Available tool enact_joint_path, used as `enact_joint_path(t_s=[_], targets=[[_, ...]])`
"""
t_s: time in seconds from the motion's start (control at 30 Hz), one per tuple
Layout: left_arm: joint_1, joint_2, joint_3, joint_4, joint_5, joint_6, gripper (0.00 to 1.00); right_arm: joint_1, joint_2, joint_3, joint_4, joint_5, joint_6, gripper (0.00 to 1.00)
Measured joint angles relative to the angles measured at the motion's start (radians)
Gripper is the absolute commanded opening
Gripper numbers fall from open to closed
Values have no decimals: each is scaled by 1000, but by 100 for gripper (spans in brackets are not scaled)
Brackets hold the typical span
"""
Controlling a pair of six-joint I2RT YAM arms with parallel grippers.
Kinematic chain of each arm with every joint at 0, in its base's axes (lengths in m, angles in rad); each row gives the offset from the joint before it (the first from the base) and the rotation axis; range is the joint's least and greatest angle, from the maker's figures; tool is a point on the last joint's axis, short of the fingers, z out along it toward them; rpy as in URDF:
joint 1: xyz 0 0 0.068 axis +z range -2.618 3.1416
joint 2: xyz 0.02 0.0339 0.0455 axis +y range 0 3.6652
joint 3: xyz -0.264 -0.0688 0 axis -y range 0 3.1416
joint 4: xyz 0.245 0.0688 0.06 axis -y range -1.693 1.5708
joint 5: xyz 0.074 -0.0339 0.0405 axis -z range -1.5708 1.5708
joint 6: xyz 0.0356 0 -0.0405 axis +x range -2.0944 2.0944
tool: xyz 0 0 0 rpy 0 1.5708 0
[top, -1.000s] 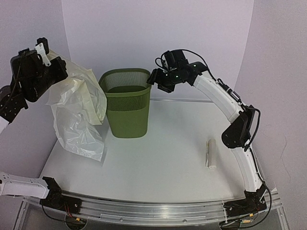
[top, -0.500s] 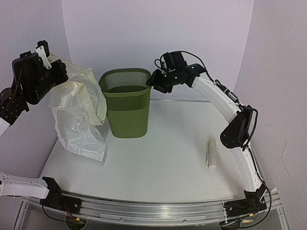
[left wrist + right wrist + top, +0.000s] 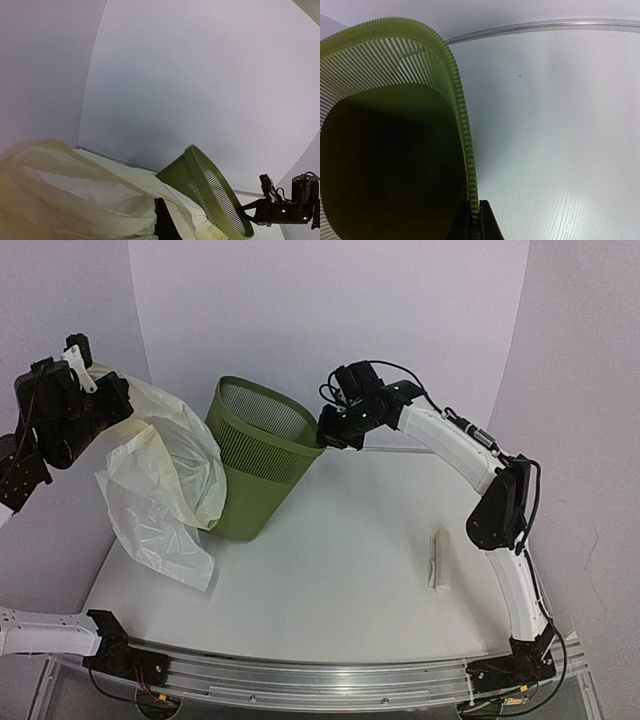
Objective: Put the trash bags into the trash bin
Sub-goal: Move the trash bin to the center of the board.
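Pinching the right rim of the trash bin (image 3: 255, 465) tight in the right gripper (image 3: 322, 436), mouth tipped rightward. Clenching the trash bags (image 3: 160, 495) in the left gripper (image 3: 98, 388), film hanging against the bin's left side. Grip firmly against slipping; lift film well over the raised left rim.

There is one green bin (image 3: 255, 455) and one pale plastic bag (image 3: 160, 490). There is one white roll (image 3: 439, 560) and one table (image 3: 340, 590). Two grippers are seen: the left gripper (image 3: 112, 400) and the right gripper (image 3: 328, 436).
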State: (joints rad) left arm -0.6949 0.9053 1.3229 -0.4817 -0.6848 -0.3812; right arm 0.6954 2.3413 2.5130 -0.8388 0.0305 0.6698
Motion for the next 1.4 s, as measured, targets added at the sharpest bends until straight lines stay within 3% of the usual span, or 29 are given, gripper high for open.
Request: enact_joint_path(t_s=[0.43,0.73,0.8,0.93,1.0,1.23,1.4], targets=[[0,-32,-4,0,2,-15,0,-10,-260,-78,-303,234,-260,0],[0,48,43,0,73,-41,0,-11,-486,-362,-340,242,-262,2],[0,71,63,-1,92,-47,0,-11,-536,-429,-329,227,-252,11],[0,103,101,-8,122,-61,0,-11,-596,-491,-297,190,-228,48],[0,117,130,-7,138,-64,0,-10,-610,-492,-265,182,-227,59],[0,146,225,44,228,-54,0,-10,-655,-492,-89,94,-304,73],[0,179,306,117,309,-37,0,-10,-645,-474,100,-199,-367,76]])
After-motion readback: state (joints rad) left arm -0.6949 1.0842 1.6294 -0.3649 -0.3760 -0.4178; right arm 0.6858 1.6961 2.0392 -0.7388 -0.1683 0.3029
